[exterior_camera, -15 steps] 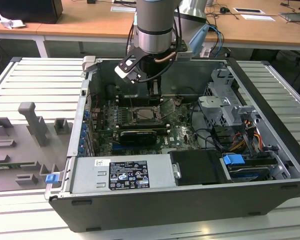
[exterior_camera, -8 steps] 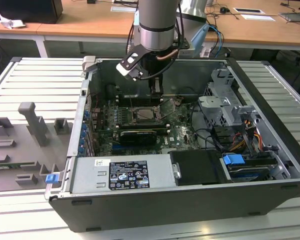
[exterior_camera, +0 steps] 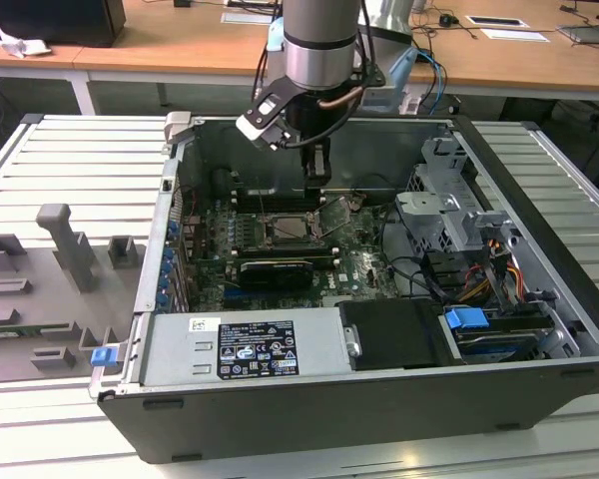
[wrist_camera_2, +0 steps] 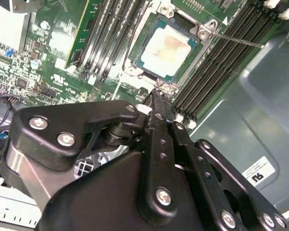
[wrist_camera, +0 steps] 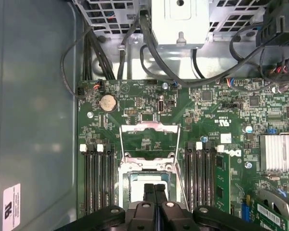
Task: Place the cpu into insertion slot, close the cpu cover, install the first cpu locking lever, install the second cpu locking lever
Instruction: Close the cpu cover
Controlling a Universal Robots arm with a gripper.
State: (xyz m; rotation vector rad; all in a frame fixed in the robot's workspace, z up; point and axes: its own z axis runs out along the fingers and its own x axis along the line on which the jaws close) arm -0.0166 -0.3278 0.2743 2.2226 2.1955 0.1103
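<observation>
The gripper [wrist_camera: 154,188], fingers squeezed together with nothing seen between them, hangs right by one edge of the insertion slot [wrist_camera_2: 202,32], where the cpu [wrist_camera_2: 169,44] lies flat, and with the cpu cover [wrist_camera: 149,127] open, a crooked push might knock the chip askew.

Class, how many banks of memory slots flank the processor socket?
2, in the first wrist view: one bank beside the socket, another bank opposite; the gripper may hide part.
</observation>
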